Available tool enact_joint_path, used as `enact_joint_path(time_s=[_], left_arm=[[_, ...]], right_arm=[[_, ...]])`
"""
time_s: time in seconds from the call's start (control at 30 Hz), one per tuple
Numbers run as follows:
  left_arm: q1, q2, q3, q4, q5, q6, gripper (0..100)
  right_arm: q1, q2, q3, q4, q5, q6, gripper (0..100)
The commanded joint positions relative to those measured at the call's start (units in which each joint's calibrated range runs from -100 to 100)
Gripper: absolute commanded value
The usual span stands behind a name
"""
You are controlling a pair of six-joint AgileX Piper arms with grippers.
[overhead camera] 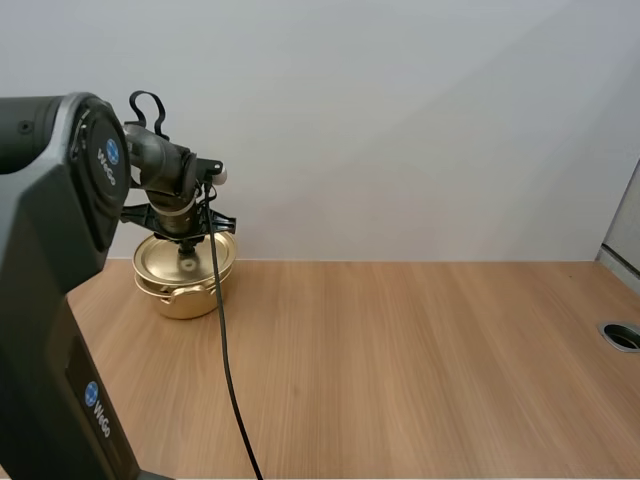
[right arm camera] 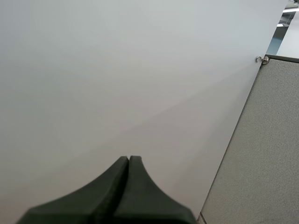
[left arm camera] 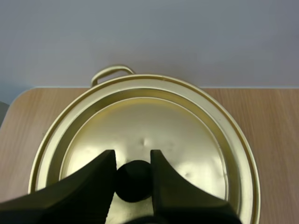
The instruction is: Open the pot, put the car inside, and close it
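A gold pot (overhead camera: 190, 298) stands at the table's far left, near the wall, with its gold lid (overhead camera: 165, 258) just above it. My left gripper (overhead camera: 191, 234) lowers the lid onto the pot. In the left wrist view its two black fingers (left arm camera: 88, 179) flank the black knob (left arm camera: 134, 179) of the lid (left arm camera: 154, 126) and press against both its sides. One loop handle (left arm camera: 111, 72) of the pot pokes out past the lid's far rim. My right gripper (right arm camera: 129, 159) is shut on nothing, its fingers together as one wedge, facing a white wall.
The wooden table (overhead camera: 400, 350) stretches bare to the right of the pot. A round cable hole (overhead camera: 623, 335) sits at its right edge, below a grey partition (overhead camera: 628, 225). My left arm's bulky base (overhead camera: 50, 260) fills the near left.
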Motion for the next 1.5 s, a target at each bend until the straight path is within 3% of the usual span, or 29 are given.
enact_joint_path(time_s=[0.0,0.8,0.9,1.0,1.03,1.07,1.47], left_arm=[[0.03,2.69,-0.06,0.07,-0.94,-0.01,0],[0.03,8.01,-0.06,0.19,-4.26,-0.01,2],[0.03,7.74,-0.21,2.53,-4.26,-0.01,23],[0.03,7.64,-1.17,4.35,-3.53,-0.01,68],[0.03,7.50,-1.72,5.47,-2.80,-0.01,90],[0.03,7.19,-2.10,6.45,-2.20,-0.01,100],[0.03,-0.79,-7.96,11.40,-2.38,-0.49,100]], right_arm=[[0.01,-0.32,-0.06,-0.01,-0.13,-0.03,0],[0.01,-0.99,-0.06,0.38,0.08,-0.03,0],[0.01,-0.99,-0.06,0.38,0.08,-0.03,0],[0.01,-0.99,-0.06,0.35,-0.09,-0.03,0],[0.01,-0.99,-0.06,0.35,-0.09,-0.03,0],[0.01,-0.99,-0.06,0.35,-0.09,-0.03,0],[0.01,-0.86,-0.06,0.83,0.52,-0.03,0]])
